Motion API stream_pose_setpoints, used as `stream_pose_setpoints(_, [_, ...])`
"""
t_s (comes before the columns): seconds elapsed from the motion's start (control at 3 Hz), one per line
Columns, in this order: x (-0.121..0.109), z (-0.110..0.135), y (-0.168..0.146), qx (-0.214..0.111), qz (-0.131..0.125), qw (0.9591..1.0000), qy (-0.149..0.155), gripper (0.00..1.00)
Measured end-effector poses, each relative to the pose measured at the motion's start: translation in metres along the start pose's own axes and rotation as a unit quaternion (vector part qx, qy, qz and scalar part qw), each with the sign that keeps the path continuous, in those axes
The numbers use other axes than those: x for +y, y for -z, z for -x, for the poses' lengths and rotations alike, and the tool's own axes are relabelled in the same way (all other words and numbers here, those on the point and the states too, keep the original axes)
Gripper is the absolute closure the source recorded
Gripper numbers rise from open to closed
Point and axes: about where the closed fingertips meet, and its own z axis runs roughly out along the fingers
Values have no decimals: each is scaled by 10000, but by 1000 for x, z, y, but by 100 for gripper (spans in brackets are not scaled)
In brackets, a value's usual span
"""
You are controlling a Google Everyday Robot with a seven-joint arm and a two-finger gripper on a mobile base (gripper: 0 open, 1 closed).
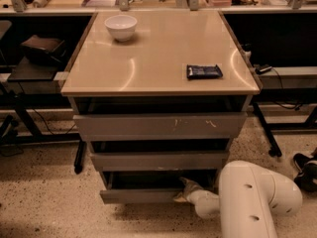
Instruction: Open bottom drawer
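Reaching in low, the claw [186, 189] sits at the top edge of the bottom drawer [138, 196], right of centre. The white arm [247, 202] comes in from the floor on the right. Can't tell if the claw is wide, narrow or gripping; its tip is lost in the dark gap above the front.

The drawer is the lowest of 3 grey fronts under the desk [163, 53], below the middle drawer [158, 160] and the scratched top drawer [158, 125]. It looks part-way out already, w/ a dark slot above it, so prob. more travel is left.

Handling, as a guess: plain flat front, stiff, smooth, no handle, so nothing to pinch from the outside. The best hold is hooked behind the top lip through that gap. A shallow box is likely light and easy-running. But an off-centre pull could skew it, so pull straight out and level, nearer the middle if poss.

A bowl [121, 27] and a dark packet [204, 71] on the desk could jiggle if it's yanked.
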Motion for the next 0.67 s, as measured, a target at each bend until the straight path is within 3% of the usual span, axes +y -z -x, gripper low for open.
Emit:
stream_pose_setpoints(0.33, [-1,1,2,0,0,10000,0,100])
stream_pose_setpoints(0.67, [13,-8,23,104,-87,9999,-62,100])
